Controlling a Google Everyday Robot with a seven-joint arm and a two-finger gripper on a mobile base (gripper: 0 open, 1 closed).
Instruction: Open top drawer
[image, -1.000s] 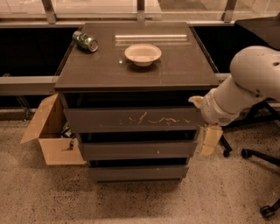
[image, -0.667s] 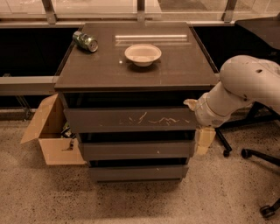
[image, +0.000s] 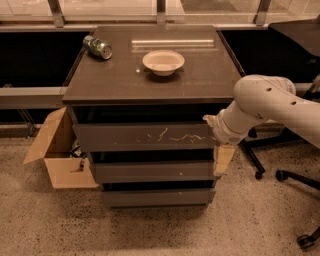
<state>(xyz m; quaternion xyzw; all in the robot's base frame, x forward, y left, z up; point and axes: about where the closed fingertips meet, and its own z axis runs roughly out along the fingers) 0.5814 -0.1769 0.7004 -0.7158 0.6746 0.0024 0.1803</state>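
At the right-hand end of the top drawer (image: 145, 136), the gripper (image: 218, 145) is still moving in, in front of the right side of the cabinet (image: 105, 80), its pale wrist reaching in from the white arm (image: 270, 102) on the right. Whether it is open or closed cannot be told from this angle, nor whether it has hold of anything; a tan part of it hangs down beside the edge of the middle drawer (image: 152, 171), and a small tip shows level with the upper edge of the scratched panel. That panel, the widest of the three and marked with white squiggles, lies directly beneath the tabletop with a dark band above it, and none of its inside is on view. Judging by this, the drawer is not yet pulled out to any degree that shows, so the opening proper remains to be done. What is still under way is the approach: the tool is nearing the drawer's side edge, where a handleless front would have to be caught. Left to do is to get purchase on that edge and draw the panel forward. On top stand a white bowl (image: 163, 62) and a toppled green can (image: 97, 47), both well apart from the tool; a cardboard box (image: 57, 155) sits on the floor to the left, near the bottom drawer (image: 157, 197).
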